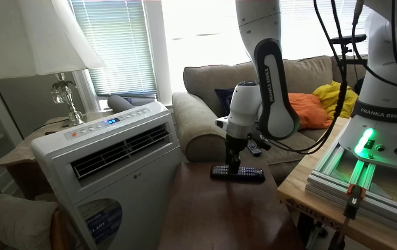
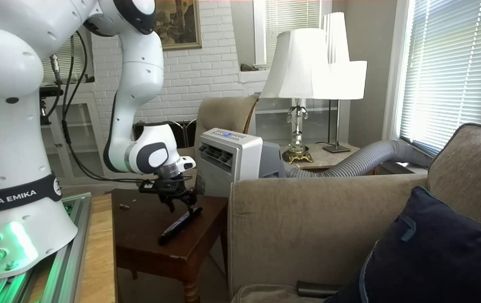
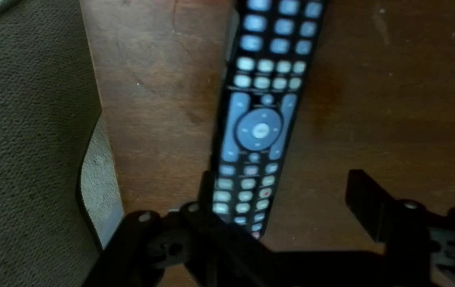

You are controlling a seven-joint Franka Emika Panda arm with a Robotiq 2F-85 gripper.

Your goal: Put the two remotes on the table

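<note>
A black remote with light buttons (image 3: 260,129) lies face up on the dark brown table (image 1: 226,215). In both exterior views this remote (image 1: 250,174) (image 2: 178,229) is near the table's sofa-side edge. My gripper (image 3: 281,193) is open and low over the table. One finger is against or right beside the remote's edge, and the other finger stands apart over bare wood. The gripper also shows in both exterior views (image 1: 233,166) (image 2: 181,206). The second remote (image 1: 254,148) lies on the sofa seat, and its dark end (image 2: 317,289) shows beside the dark blue cushion.
The sofa (image 2: 329,227) with its armrest borders the table. A white portable air conditioner (image 1: 129,173) stands at the table's side. The light-wood stand (image 1: 299,184) carries the robot base. Cables hang from the arm. A lamp (image 2: 297,126) stands behind on a side table.
</note>
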